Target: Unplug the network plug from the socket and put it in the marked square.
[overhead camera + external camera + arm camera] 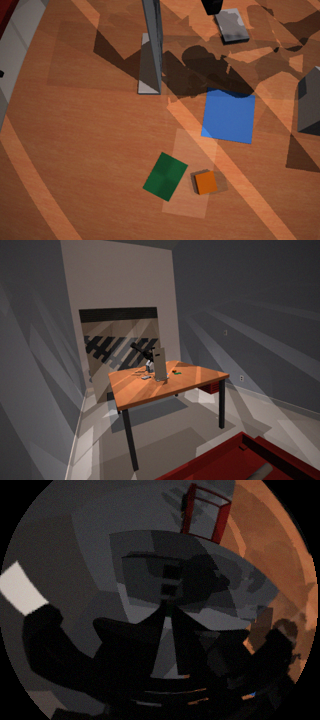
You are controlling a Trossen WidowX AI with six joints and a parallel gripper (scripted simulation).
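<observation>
The grey upright panel (153,31) (160,365) (135,545) stands on its foot plate, with dark socket openings in a column in the wrist view. A small green part of the plug (169,612) shows low on the panel, directly between my fingertips. My gripper (168,607) has its fingers nearly together and looks shut on the plug, which appears to be at the panel. The tab and the plug's depth in the socket are too dark to tell. The flat blue square (227,116) lies on the table, right of the panel's foot in the top view.
A green rectangle (165,176) and an orange block (206,182) (174,371) lie side by side on the table. A grey slab (233,25) (146,377) lies beside the panel. A grey block (308,103) stands at the right edge of the top view.
</observation>
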